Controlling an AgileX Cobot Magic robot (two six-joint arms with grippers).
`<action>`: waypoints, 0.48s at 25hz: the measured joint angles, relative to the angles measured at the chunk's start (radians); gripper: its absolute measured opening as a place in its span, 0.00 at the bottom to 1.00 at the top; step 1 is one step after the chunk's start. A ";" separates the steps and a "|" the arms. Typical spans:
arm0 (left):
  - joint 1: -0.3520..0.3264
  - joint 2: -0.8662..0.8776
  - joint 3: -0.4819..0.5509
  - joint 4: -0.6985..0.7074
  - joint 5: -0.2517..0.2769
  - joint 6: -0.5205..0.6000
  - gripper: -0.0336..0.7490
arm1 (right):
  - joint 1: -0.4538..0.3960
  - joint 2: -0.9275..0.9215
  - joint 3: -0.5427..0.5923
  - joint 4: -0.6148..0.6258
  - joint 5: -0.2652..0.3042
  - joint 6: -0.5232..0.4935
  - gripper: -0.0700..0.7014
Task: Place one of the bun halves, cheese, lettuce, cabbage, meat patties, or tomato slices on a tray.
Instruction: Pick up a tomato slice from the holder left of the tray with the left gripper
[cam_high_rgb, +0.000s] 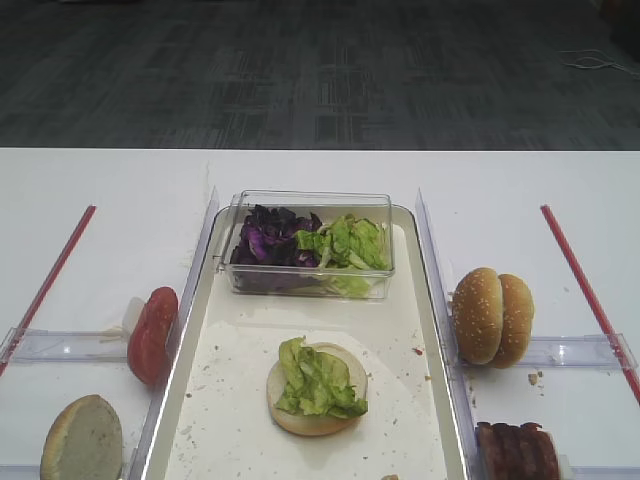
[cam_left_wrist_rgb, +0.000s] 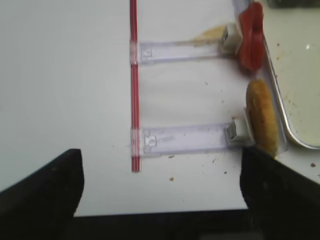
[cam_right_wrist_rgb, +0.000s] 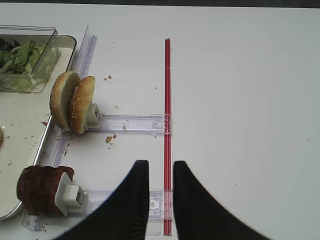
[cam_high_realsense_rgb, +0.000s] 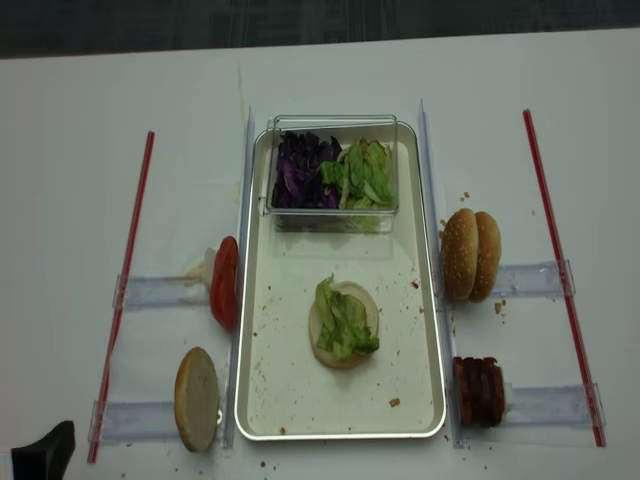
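Two bun halves (cam_right_wrist_rgb: 73, 101) stand left of partly shut jaws (seemingly apart).

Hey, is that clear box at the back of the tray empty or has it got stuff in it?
Not empty. The clear box on the tray holds purple cabbage on its left side and lettuce on its right.
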 joint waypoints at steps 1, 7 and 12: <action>0.000 0.041 0.000 0.000 0.000 0.000 0.83 | 0.000 0.000 0.000 0.000 0.000 0.000 0.32; 0.000 0.329 -0.002 0.000 -0.004 0.000 0.83 | 0.000 0.000 0.000 0.000 0.000 0.000 0.32; 0.000 0.540 -0.004 0.002 -0.015 0.000 0.83 | 0.000 0.000 0.000 0.000 0.000 0.000 0.32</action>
